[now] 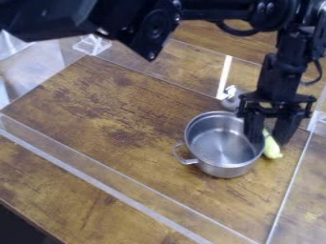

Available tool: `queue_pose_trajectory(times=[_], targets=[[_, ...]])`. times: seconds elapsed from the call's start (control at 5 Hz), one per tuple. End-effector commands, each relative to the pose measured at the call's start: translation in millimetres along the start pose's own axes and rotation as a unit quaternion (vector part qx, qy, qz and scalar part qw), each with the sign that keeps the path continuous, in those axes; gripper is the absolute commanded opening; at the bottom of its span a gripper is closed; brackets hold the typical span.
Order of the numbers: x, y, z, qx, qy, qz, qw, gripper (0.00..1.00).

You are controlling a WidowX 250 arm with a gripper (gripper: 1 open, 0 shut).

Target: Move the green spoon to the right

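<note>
Camera view: black robot gripper [276,122] is pointing down w/ fingers spread, gripping nothing. Pale yellow-green plastic spoon [270,147] is lying on worn wooden tabletop [114,114], touching round steel pot [223,145] at pot's 3 o'clock.

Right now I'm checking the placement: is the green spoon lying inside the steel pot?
No, the green spoon lies on the wooden table just right of the steel pot, below the gripper.

arm: black, reaching in from the top of the view
wrist: vertical
gripper [276,122]: points straight down at the right, fingers [254,120] spread apart, holding nothing
</note>
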State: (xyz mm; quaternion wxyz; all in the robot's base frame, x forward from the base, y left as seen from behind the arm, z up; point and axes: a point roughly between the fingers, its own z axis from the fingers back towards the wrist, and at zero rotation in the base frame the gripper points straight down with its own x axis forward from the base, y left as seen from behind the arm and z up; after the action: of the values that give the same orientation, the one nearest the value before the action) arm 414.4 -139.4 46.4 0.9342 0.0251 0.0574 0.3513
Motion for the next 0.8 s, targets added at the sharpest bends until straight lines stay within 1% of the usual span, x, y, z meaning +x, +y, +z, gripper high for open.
queue_pose_trajectory(times=[0.0,0.2,0.4,0.6], targets=[[11.6,0.6,40.3,-0.036,-0.011,0.017,0.9992,1.0],[22.9,14.5,44.9,-0.037,-0.009,0.041,0.9984,1.0],[33.6,27.6,47.9,-0.038,-0.007,0.068,0.997,1.0],[36.6,33.2,47.1,-0.035,-0.008,0.068,0.9971,1.0]])
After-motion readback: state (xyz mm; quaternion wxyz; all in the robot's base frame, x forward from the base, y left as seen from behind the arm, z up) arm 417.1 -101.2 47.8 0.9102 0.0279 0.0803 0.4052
